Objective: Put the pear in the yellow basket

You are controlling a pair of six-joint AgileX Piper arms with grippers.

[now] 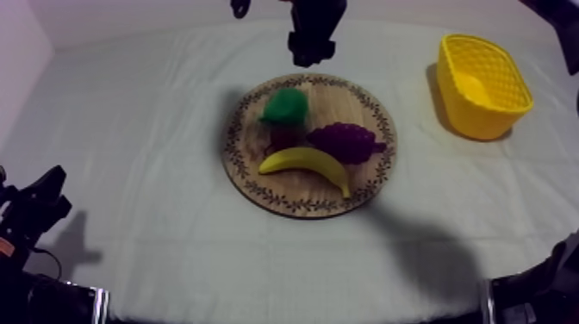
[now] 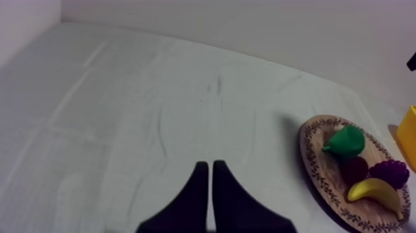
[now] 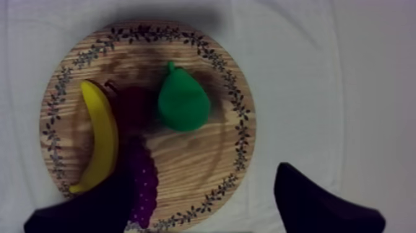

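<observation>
Right gripper [image 1: 310, 52] hangs at the upper middle of the top view, just beyond the wooden board [image 1: 245, 138], its fingers spread apart with nothing between them. Left gripper [image 1: 39, 202], low at the left edge, is closed on nothing. The pear [image 1: 284, 106] lies on the board's upper part, well apart from the yellow basket [image 1: 495, 116] at upper right.

Soft, rather dim light from overhead; the grey-white cloth [image 1: 155, 172] shows no glare; a broad diffuse shadow [image 1: 422, 250] lies near the wooden board [image 1: 293, 188]; the yellow basket [image 1: 482, 86] darkens the cloth on its board side.
</observation>
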